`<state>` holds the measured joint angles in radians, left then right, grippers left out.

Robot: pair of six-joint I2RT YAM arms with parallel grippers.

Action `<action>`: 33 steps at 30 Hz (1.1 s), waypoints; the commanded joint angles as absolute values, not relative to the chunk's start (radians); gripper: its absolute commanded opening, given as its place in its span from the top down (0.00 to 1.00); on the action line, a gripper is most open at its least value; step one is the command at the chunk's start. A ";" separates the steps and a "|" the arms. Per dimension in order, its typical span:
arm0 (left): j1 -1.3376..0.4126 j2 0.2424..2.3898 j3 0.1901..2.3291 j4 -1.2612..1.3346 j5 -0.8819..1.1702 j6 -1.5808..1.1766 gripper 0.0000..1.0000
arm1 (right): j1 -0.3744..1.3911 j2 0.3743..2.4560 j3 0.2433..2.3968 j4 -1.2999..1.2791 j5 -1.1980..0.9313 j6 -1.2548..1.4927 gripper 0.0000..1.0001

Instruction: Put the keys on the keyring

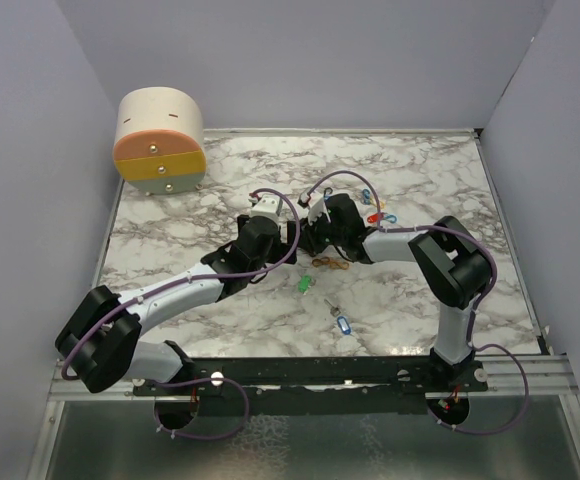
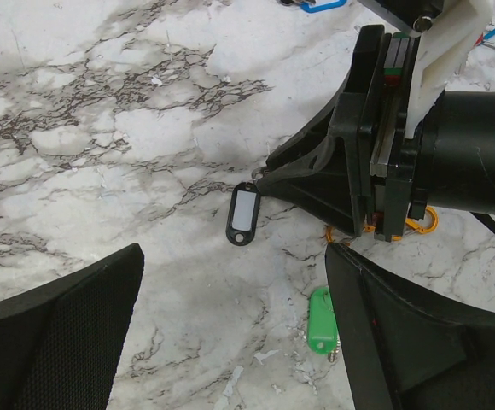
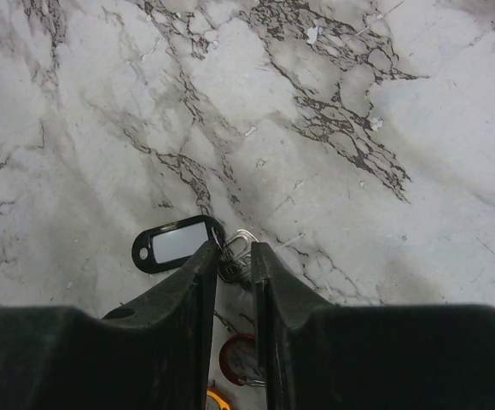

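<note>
Three plain lavender-grey walls point(image 1: 300, 60) box in the space, and nearly all the floor of it is one counter point(image 1: 420, 170) of white marble pattern with grey and brown veins running through it. Up close the surface is matte, with a few small pale flecks. A dark metal rail point(image 1: 370, 372) runs along the near edge and carries both arm bases.

The left arm point(image 1: 170, 295) reaches from the near-left corner in toward the middle. The right arm point(image 1: 455, 265) stands up on the right and folds back to meet it there. A cream drum-shaped box point(image 1: 160, 140) with an orange and yellow face sits in the far-left corner, well apart from everything else.

The left end effector point(image 2: 233, 249) hangs over the middle of the counter with its jaws spread wide and nothing between them. The right end effector point(image 3: 233, 249) is down at the surface, jaws drawn in to a narrow slit. A small metal ring point(image 3: 242, 241) sits between the tips and seems to be pinched, though the view there is cramped. The ring joins a black tag point(image 3: 175, 242) with a white label, lying flat on the marble just beside the fingers.

The keys lie loose on the counter. The green key point(image 2: 321, 320) is near the black tag, the blue key point(image 1: 343, 323) nearer the rail, and the red key point(image 1: 374, 218) beyond the right wrist. Orange loop clips point(image 1: 330, 264) lie under the right end effector and blue clips point(image 1: 370, 193) farther back.
</note>
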<state>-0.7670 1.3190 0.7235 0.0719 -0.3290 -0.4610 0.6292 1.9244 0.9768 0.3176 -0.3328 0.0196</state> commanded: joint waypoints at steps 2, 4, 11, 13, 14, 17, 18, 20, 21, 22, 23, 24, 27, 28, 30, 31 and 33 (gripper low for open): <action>-0.761 1.323 0.716 0.077 -0.313 -0.456 0.11 | 0.640 1.934 0.994 0.350 -0.358 0.000 0.77; -0.761 1.321 0.715 0.077 -0.313 -0.456 0.11 | 0.643 1.938 0.995 0.351 -0.359 -0.001 0.77; -0.759 1.321 0.713 0.078 -0.313 -0.454 0.11 | 0.647 1.941 0.999 0.350 -0.365 -0.005 0.89; -0.759 1.320 0.713 0.078 -0.313 -0.455 0.11 | 0.646 1.939 0.999 0.350 -0.366 -0.005 0.94; -0.759 1.319 0.713 0.077 -0.312 -0.456 0.11 | 0.646 1.937 0.997 0.351 -0.362 -0.006 0.97; -0.759 1.318 0.713 0.076 -0.313 -0.455 0.12 | 0.647 1.910 0.973 0.379 -0.337 0.000 1.00; -0.759 1.316 0.715 0.074 -0.313 -0.455 0.12 | 0.647 1.894 0.954 0.394 -0.323 0.006 1.00; -0.759 1.312 0.714 0.073 -0.313 -0.456 0.12 | 0.647 1.852 0.924 0.418 -0.295 0.016 1.00; -0.759 1.312 0.714 0.072 -0.312 -0.455 0.12 | 0.647 1.825 0.905 0.431 -0.275 0.023 1.00; -0.760 1.311 0.714 0.072 -0.311 -0.456 0.13 | 0.646 1.794 0.883 0.444 -0.256 0.028 1.00; -0.759 1.313 0.714 0.074 -0.308 -0.456 0.14 | 0.647 1.766 0.865 0.456 -0.236 0.032 1.00; -0.759 1.315 0.712 0.081 -0.303 -0.456 0.14 | 0.647 1.734 0.846 0.466 -0.213 0.040 1.00; -0.759 1.329 0.708 0.110 -0.279 -0.451 0.14 | 0.647 1.636 0.798 0.469 -0.137 0.065 0.99; -0.759 1.336 0.708 0.117 -0.272 -0.451 0.14 | 0.647 1.606 0.783 0.468 -0.113 0.073 1.00; -0.759 1.354 0.712 0.133 -0.255 -0.448 0.14 | 0.647 1.531 0.755 0.457 -0.060 0.090 0.99; -0.759 1.365 0.714 0.143 -0.244 -0.445 0.14 | 0.647 1.502 0.747 0.443 -0.030 0.100 0.99; -0.763 1.389 0.720 0.164 -0.219 -0.440 0.15 | 0.647 1.442 0.732 0.406 0.010 0.113 0.99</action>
